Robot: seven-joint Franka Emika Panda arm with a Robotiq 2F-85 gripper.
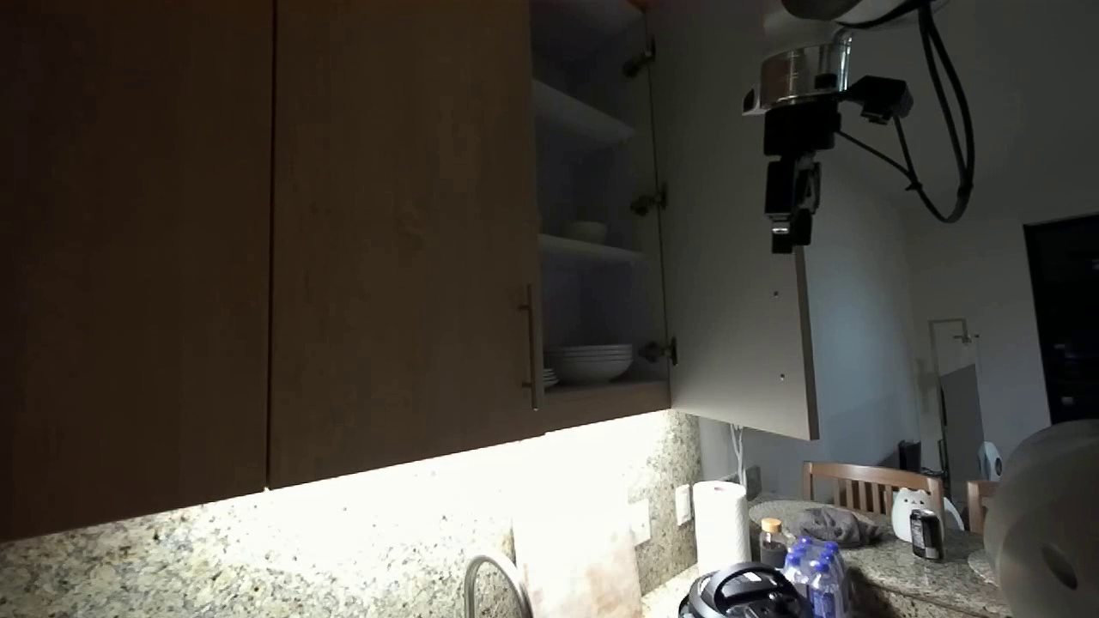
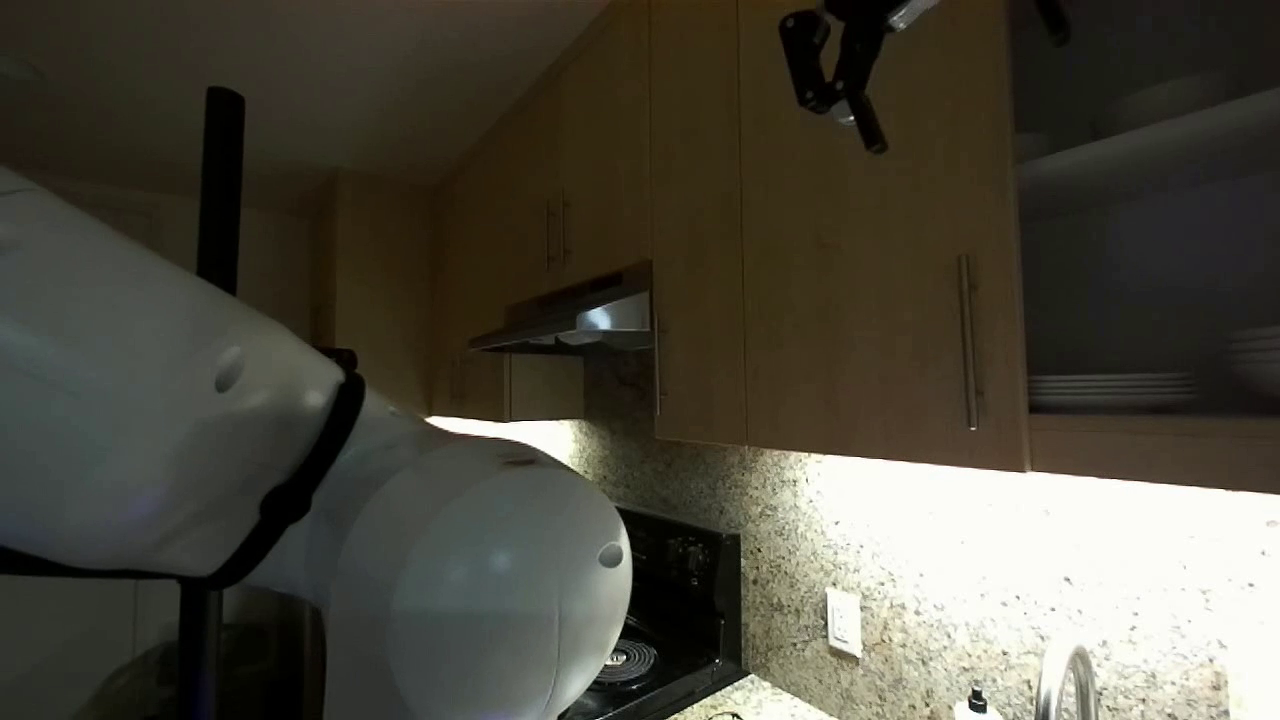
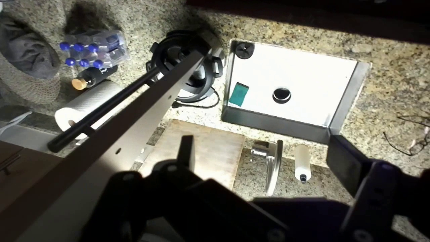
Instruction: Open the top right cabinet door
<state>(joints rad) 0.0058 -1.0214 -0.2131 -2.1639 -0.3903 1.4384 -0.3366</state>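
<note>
1. The top right cabinet door (image 1: 738, 266) stands swung well out from the cabinet (image 1: 610, 402), pale inner face showing. Its hinges (image 1: 642, 204) carry the weight, so it needs no grasp to hang there.
2. The pincer (image 3: 263, 149) is spread wide, its fingers well apart with nothing between them. That probably suits this stage: a hinged panel can be nudged without being gripped.
3. In the wrist view the fingers lie on the inner-face side of the door, while the bar handle (image 3: 104, 107) juts from the opposite face. I read this as a placement for pushing outward rather than pulling; whether anything touches the panel, I cannot tell.
4. The neighbouring door (image 2: 880, 250) is shut, its handle beside the opening, so the pair would part from the middle.
5. Bowls (image 1: 591, 365) and plates (image 2: 1112, 392) rest stacked on the cabinet floor, behind the door's sweep.
6. The door hangs higher than the paper towel roll (image 1: 719, 524) on the surface (image 3: 396, 74), which should let it swing freely.
7. Opening looks essentially achieved; retreating carelessly could hook the edge and drag it back.
</note>
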